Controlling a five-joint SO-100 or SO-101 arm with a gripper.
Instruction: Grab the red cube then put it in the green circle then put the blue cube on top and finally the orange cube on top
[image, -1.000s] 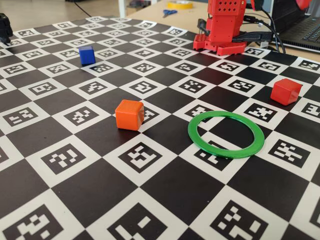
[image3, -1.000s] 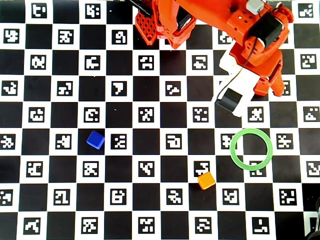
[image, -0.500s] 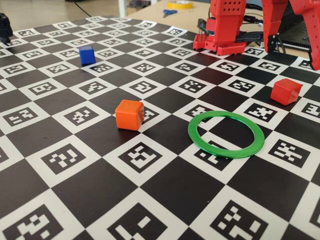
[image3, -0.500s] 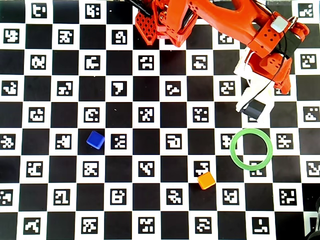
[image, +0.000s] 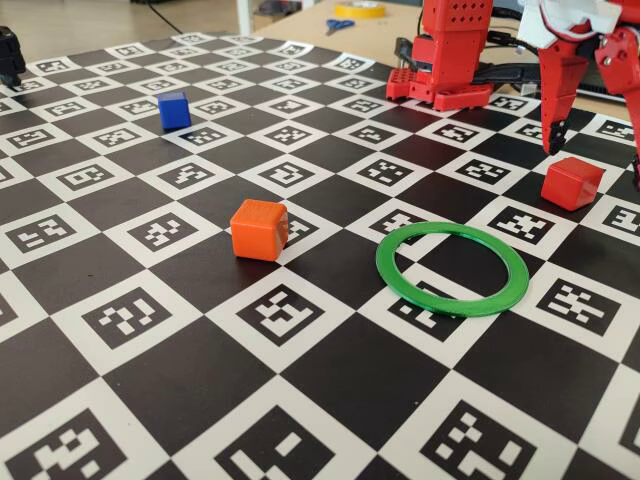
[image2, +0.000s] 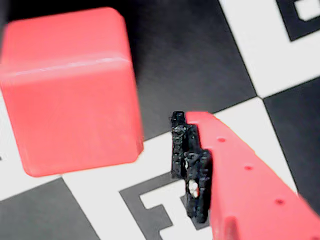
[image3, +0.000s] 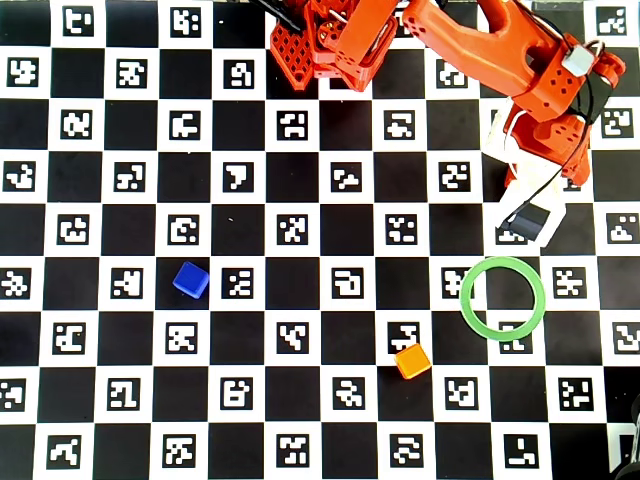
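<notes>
The red cube (image: 572, 183) rests on the marker board at the right, beyond the green circle (image: 384, 268). My gripper (image: 594, 160) hangs open just above it, one finger on each side, touching nothing. In the wrist view the red cube (image2: 70, 90) fills the upper left, and one red finger (image2: 240, 185) with a black pad stands apart to its right. From overhead the wrist (image3: 545, 170) hides the red cube. The green circle (image3: 465, 298) is empty. The blue cube (image: 174, 110) (image3: 190, 279) sits far left. The orange cube (image: 259, 229) (image3: 411, 360) sits left of the ring.
The arm's red base (image: 450, 60) stands at the board's far edge. Behind it lie a laptop (image: 610, 55), blue scissors (image: 338, 25) and a yellow tape roll (image: 360, 8). A black object (image: 10, 55) stands at the far left corner.
The arm has swung right in the overhead view and lowered. The open gripper has entered the fixed view and dropped toward the red cube. No cube has moved.
</notes>
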